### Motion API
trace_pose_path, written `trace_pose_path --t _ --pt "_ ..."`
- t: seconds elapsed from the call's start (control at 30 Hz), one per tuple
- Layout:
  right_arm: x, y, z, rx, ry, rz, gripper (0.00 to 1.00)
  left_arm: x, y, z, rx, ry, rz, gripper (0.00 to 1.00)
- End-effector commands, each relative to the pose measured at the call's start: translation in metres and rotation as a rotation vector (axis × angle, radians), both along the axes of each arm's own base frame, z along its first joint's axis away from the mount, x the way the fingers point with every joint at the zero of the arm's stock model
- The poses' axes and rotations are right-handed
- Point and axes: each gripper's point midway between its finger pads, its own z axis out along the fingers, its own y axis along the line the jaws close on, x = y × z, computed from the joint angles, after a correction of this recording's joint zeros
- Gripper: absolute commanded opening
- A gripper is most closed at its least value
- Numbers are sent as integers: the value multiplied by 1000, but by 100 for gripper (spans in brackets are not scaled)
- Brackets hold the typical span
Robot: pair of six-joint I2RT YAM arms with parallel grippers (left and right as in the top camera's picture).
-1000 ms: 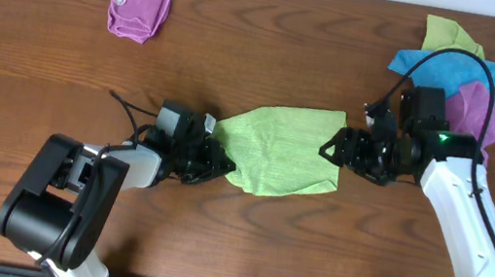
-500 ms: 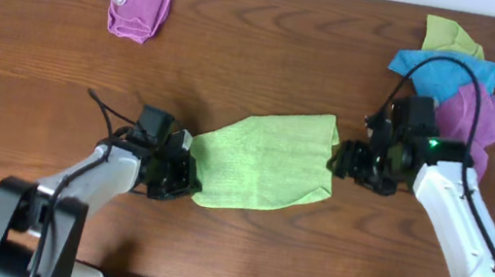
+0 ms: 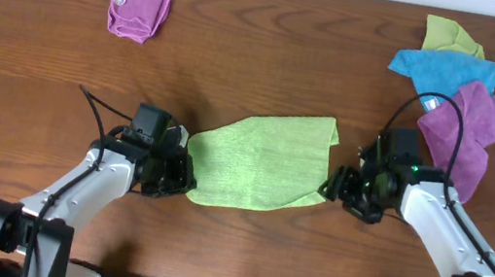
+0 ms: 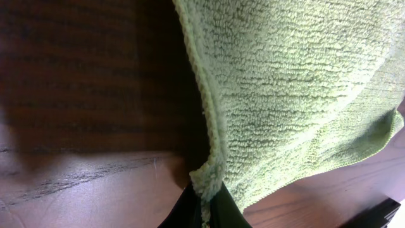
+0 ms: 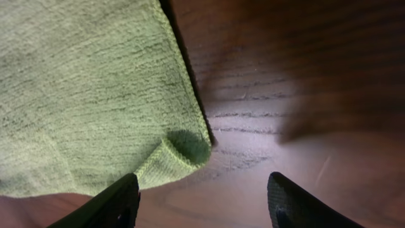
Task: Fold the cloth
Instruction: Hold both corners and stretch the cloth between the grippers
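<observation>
Green cloth (image 3: pixel 259 160) held for folding.
Left jaws pinch one corner as an anchor; right jaws, spread, sit near the opposite corner.

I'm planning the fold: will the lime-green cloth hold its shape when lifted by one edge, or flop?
Probably floppy: the cloth bunches where the left hand pinches its edge, and a far corner curls over. Its fuzzy pile should grip, not slip.

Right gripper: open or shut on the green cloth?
Open. The right gripper has its fingers wide apart; the cloth corner lies ungripped beside one.
</observation>
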Motion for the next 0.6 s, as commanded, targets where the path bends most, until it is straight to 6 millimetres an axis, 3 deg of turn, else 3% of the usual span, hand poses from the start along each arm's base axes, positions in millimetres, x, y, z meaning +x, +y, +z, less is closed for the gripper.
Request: trace_pose_path --t 0.0,0.57 --pt "-5 9 -2 37 15 -37 65 8 -1 8 -10 -27 1 6" --pt "-4 37 -32 59 15 -71 63 6 -7 12 -50 -12 0 6"
